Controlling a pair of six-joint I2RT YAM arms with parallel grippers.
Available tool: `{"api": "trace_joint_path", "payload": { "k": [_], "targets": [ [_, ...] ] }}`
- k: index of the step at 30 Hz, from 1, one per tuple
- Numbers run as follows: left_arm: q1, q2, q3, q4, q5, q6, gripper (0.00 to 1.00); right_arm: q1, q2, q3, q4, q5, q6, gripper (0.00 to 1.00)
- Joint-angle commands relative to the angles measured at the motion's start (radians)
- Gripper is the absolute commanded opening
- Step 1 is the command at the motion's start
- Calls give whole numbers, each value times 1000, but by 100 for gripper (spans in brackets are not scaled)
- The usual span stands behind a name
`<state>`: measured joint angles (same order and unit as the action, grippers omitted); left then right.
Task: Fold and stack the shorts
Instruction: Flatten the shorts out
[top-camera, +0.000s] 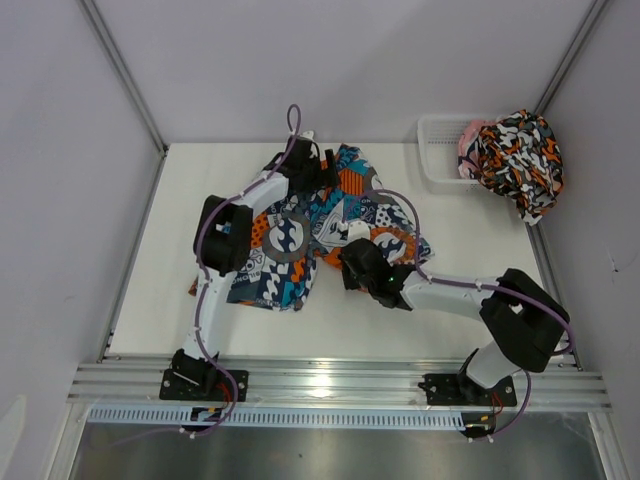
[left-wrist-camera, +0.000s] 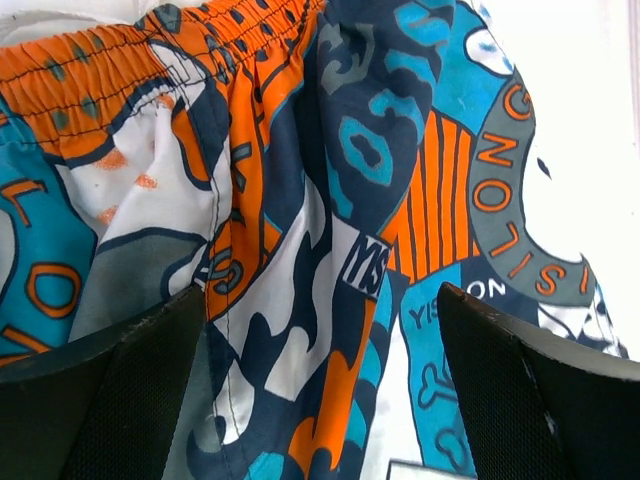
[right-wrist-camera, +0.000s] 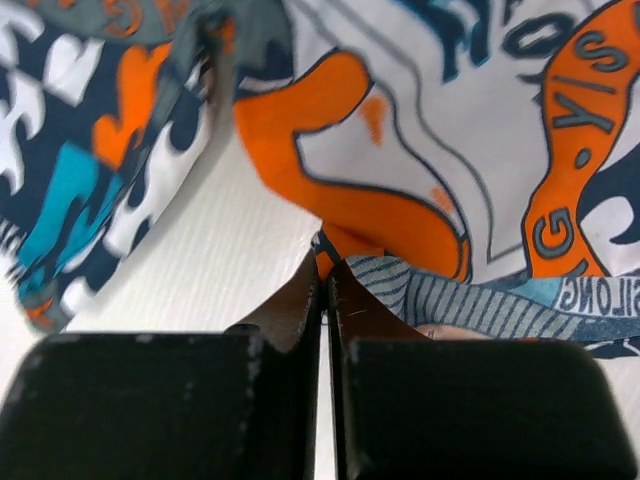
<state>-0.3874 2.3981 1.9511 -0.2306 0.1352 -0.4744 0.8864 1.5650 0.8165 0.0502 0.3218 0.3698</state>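
The teal-blue, orange and white shorts (top-camera: 300, 235) lie crumpled in the middle of the table. My left gripper (top-camera: 316, 172) is open at their far edge; in the left wrist view the fabric (left-wrist-camera: 330, 200) with its orange waistband fills the gap between the two wide-apart fingers (left-wrist-camera: 110, 390). My right gripper (top-camera: 348, 258) is shut on the near right edge of these shorts; the right wrist view shows its tips (right-wrist-camera: 326, 268) pinching an orange fold of fabric (right-wrist-camera: 380, 200). The blotched orange, black and white shorts (top-camera: 520, 160) hang over the basket.
A white mesh basket (top-camera: 440, 150) stands at the table's far right corner, half covered by the blotched shorts. Bare white table (top-camera: 170, 250) shows to the left of the shorts, and also in front of them (right-wrist-camera: 220, 270). Walls close in on the sides.
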Motion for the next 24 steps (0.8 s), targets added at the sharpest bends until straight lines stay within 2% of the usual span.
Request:
{"api": "trace_joint_path", "payload": {
  "k": [1, 7, 14, 17, 18, 19, 22, 24],
  "targets": [
    [5, 15, 52, -6, 15, -27, 98, 35, -81, -10, -21, -44, -42, 0],
    [5, 56, 104, -39, 9, -29, 98, 92, -143, -42, -164, -179, 18, 0],
    [7, 72, 127, -61, -16, -21, 98, 144, -154, -120, -92, -389, 104, 4],
    [5, 65, 129, -67, -19, -17, 98, 180, -140, -116, -69, -458, 90, 18],
    [5, 64, 134, -70, -22, -12, 98, 187, -138, -116, -64, -467, 86, 33],
    [5, 62, 135, -76, -26, -9, 98, 194, -140, -120, -61, -493, 86, 41],
    [5, 61, 152, -88, -32, 0, 98, 194, -183, -140, -3, -564, 87, 52],
    [7, 61, 163, -101, -42, 10, 98, 192, -221, -140, -28, -555, 100, 54]
  ]
}}
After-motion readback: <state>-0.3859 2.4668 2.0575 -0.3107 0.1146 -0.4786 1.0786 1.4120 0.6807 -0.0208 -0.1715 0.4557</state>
